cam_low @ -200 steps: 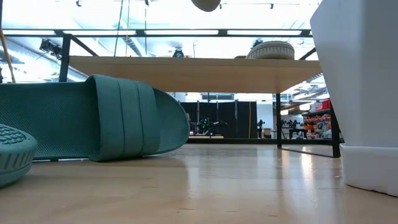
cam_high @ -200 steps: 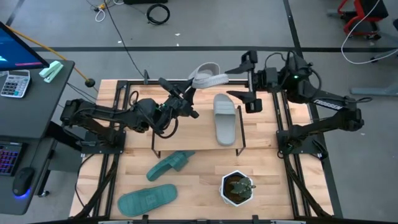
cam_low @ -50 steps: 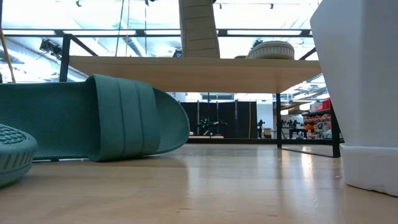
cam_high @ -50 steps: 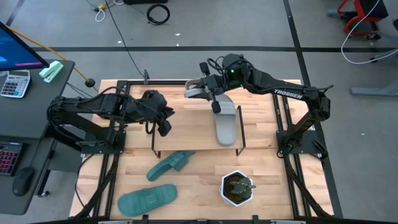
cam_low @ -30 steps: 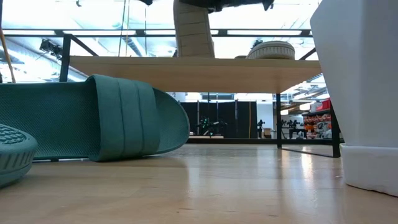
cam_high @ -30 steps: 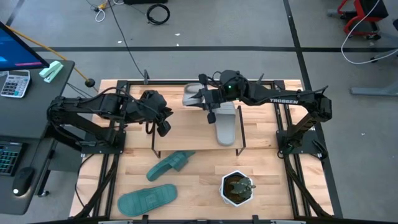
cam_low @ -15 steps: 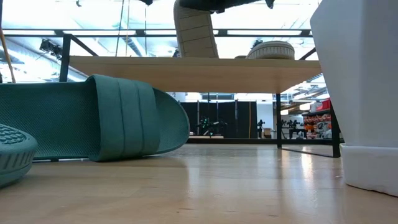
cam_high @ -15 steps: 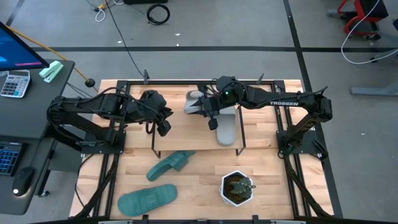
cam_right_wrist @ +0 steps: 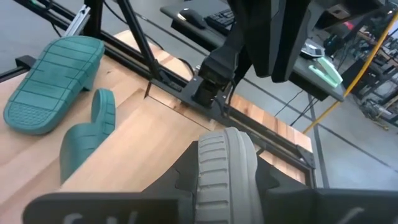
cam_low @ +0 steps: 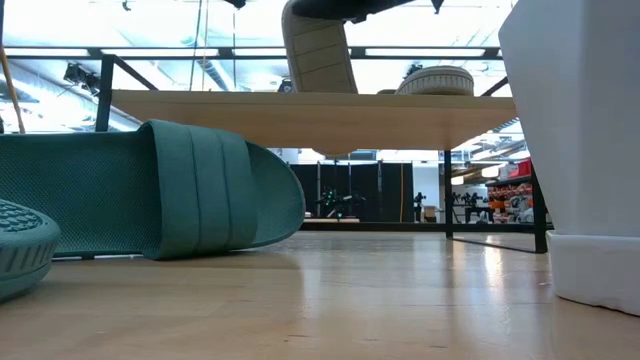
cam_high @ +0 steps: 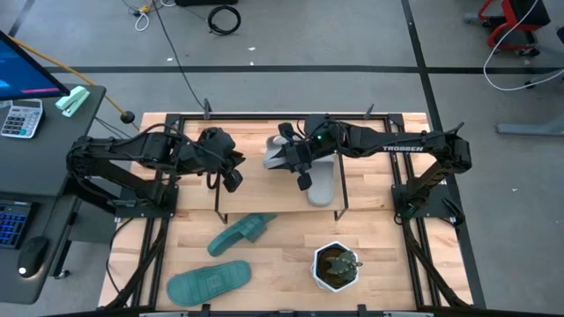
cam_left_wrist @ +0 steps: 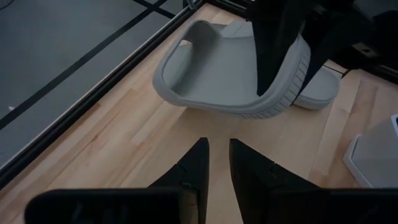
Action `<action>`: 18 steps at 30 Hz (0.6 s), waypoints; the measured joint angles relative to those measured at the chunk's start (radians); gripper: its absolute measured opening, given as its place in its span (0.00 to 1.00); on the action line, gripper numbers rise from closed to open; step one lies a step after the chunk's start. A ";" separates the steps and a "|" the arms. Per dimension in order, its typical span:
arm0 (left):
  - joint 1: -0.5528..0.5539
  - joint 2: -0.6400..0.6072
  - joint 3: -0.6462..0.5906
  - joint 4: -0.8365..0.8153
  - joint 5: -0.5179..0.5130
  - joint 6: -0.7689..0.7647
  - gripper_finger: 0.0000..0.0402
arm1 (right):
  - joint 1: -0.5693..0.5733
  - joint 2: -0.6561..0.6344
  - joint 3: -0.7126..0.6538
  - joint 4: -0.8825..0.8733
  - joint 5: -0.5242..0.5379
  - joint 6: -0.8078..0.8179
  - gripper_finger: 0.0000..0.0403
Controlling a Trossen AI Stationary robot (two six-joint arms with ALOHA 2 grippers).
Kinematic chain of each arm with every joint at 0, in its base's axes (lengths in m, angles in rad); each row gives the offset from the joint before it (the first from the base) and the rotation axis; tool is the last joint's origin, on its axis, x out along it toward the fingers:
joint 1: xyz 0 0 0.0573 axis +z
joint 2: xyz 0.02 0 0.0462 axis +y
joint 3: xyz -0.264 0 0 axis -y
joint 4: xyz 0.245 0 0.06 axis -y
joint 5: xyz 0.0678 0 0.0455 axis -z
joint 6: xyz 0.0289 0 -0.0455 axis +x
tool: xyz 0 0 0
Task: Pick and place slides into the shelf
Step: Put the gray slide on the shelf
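Note:
A light grey slide (cam_high: 275,153) hangs on its side over the left part of the shelf (cam_high: 256,189), with my right gripper (cam_high: 287,158) shut on it. In the low view the held grey slide (cam_low: 318,50) stands on edge, its lower end at the shelf's board (cam_low: 300,120); whether it touches, I cannot tell. A second grey slide (cam_high: 322,181) lies flat on the shelf's right part. Two teal slides (cam_high: 242,232) (cam_high: 210,280) lie on the table nearer the front. My left gripper (cam_high: 231,179) waits slightly open and empty at the shelf's left end. My right gripper pinches the grey slide's sole (cam_left_wrist: 283,81) between its two fingers, away from the strap (cam_left_wrist: 180,53). One finger (cam_left_wrist: 273,43) lies on the footbed, the other behind on the underside. The fingers come from the table's right, slanting slightly down. The slide is tilted on its side.
A white pot with a plant (cam_high: 337,266) stands at the front right of the table, close to the low camera (cam_low: 580,150). The shelf's black wire legs (cam_high: 340,210) stand at its corners. A desk with a keyboard and calculator (cam_high: 22,119) is beyond the table's left side.
My right gripper has carried the grey slide a little toward the table's near edge and well down over the shelf, tipping its wrist downward. The slide stays on its side in the hold.

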 joint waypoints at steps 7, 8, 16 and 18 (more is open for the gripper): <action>0.000 0.001 0.000 0.000 -0.004 0.007 0.18 | 0.012 -0.013 0.000 -0.023 0.000 0.011 0.16; 0.000 0.004 0.000 0.001 -0.006 0.017 0.18 | 0.012 -0.019 0.000 -0.035 -0.001 0.011 0.16; 0.000 0.017 0.001 -0.006 -0.011 0.028 0.18 | 0.027 -0.047 -0.007 0.008 0.048 0.006 0.16; 0.000 0.016 0.001 -0.006 -0.011 0.026 0.19 | 0.032 -0.056 -0.039 0.062 0.048 0.013 0.16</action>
